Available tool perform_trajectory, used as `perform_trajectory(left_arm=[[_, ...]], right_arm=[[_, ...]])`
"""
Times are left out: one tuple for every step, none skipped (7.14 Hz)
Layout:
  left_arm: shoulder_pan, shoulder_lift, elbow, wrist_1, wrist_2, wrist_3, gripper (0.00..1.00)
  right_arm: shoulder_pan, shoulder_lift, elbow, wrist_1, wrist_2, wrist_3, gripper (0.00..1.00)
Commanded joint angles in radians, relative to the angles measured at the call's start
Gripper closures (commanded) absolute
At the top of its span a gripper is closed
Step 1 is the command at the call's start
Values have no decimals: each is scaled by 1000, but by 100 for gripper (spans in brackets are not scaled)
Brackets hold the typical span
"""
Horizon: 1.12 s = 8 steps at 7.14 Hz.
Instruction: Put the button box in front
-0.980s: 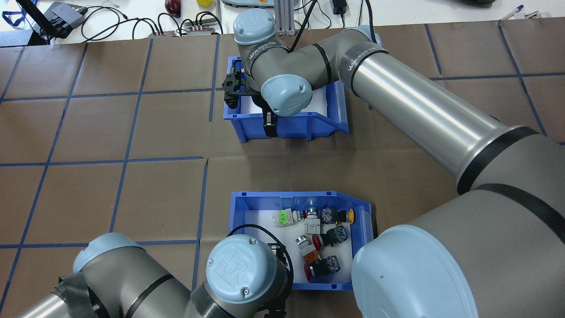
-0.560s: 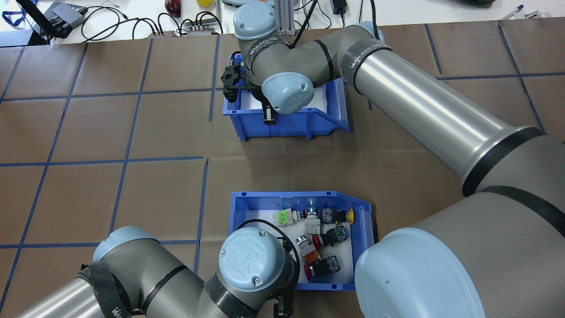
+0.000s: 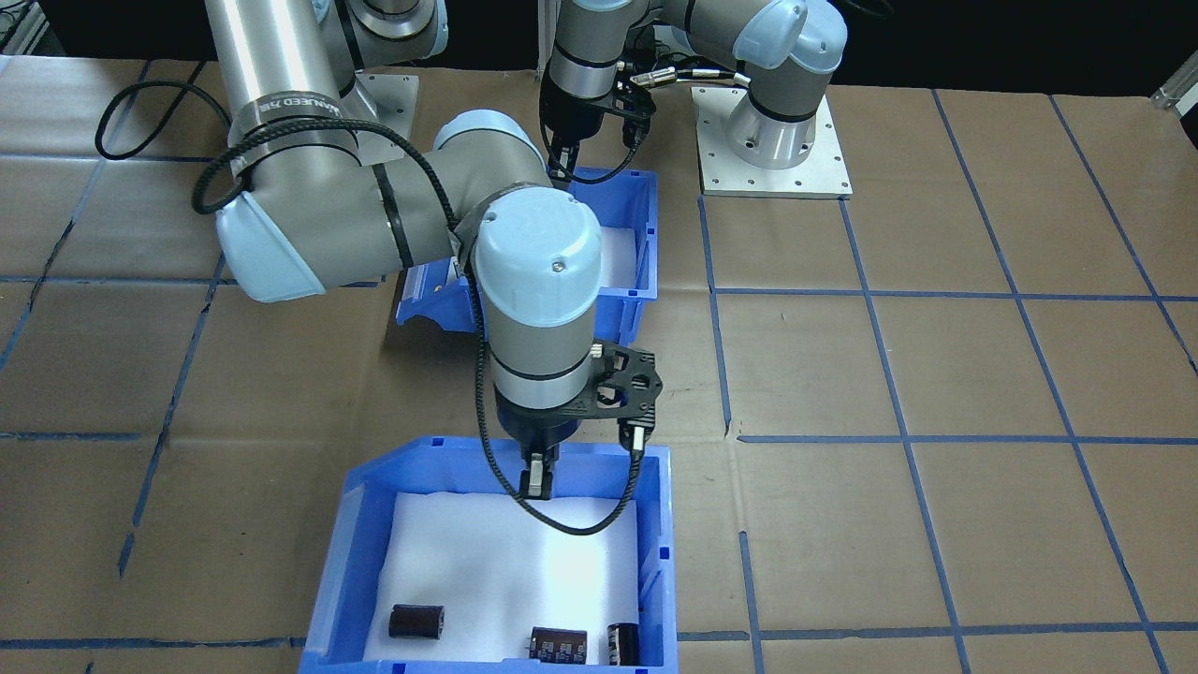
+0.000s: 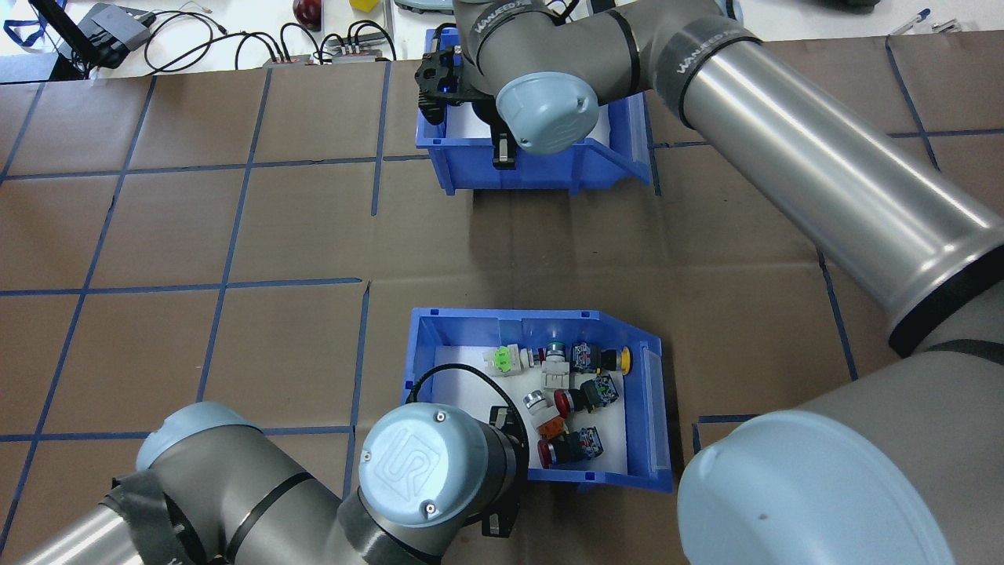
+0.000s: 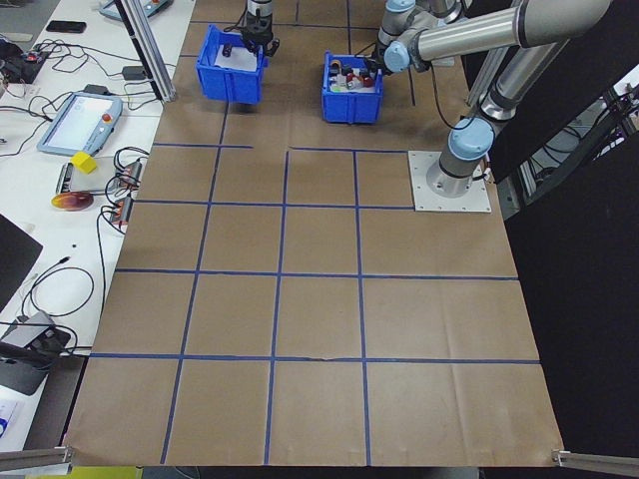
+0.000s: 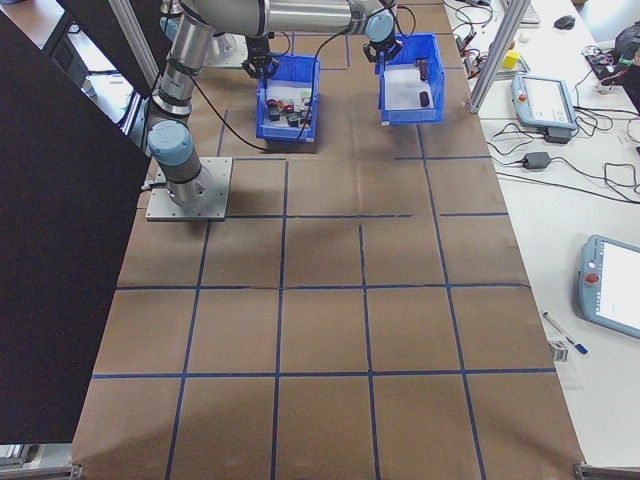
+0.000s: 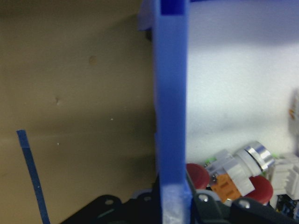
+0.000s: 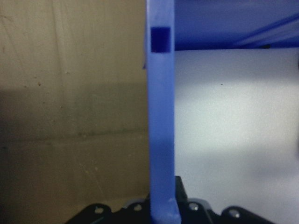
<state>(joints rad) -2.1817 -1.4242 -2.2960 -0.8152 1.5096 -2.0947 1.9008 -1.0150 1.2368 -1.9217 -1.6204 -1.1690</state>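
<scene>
The button box (image 4: pixel 502 320), a blue bin with white foam and red, orange, green and yellow push buttons (image 4: pixel 566 408), lies near the robot at centre. My left gripper (image 4: pixel 500 519) is shut on its near wall; in the left wrist view that wall (image 7: pixel 170 116) runs up between the fingers. A second blue bin (image 4: pixel 541 169) with dark capacitors (image 3: pixel 416 621) sits at the table's far side. My right gripper (image 4: pixel 502 153) is shut on its wall (image 8: pixel 161 130). In the front-facing view the button box (image 3: pixel 646 234) is behind the capacitor bin (image 3: pixel 655 562).
Brown paper with a blue tape grid covers the table. Cables and small devices (image 4: pixel 118 31) lie on the white bench past the far edge. A teach pendant (image 5: pixel 75 120) rests there too. The left arm's base plate (image 3: pixel 772 140) is bolted near the robot.
My right gripper has carried the capacitor bin farther away and slightly right. The button box, held by my left gripper, has shifted a little away from the robot.
</scene>
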Motion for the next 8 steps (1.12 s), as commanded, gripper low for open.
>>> perform_trajectory(left_arm=[[138, 71, 7, 5, 87, 95, 100], [201, 83, 9, 4, 87, 207, 100], [277, 76, 30, 1, 86, 282, 100], [368, 41, 88, -7, 22, 324, 100], [435, 7, 157, -69, -59, 416, 100], [482, -72, 243, -105, -72, 453, 100], [490, -191, 351, -107, -74, 453, 100], [488, -300, 459, -108, -74, 449, 100]], right_arm=[[-148, -52, 13, 44, -1, -117, 94], [-220, -75, 29, 49, -1, -179, 94], [-279, -108, 65, 49, -1, -231, 94], [-345, -152, 123, 47, -1, -297, 94], [-403, -210, 203, 46, 0, -376, 94], [-455, -270, 290, 41, 2, -459, 94], [-512, -346, 387, 32, 13, -522, 94], [-564, -409, 479, 29, 17, -578, 94]])
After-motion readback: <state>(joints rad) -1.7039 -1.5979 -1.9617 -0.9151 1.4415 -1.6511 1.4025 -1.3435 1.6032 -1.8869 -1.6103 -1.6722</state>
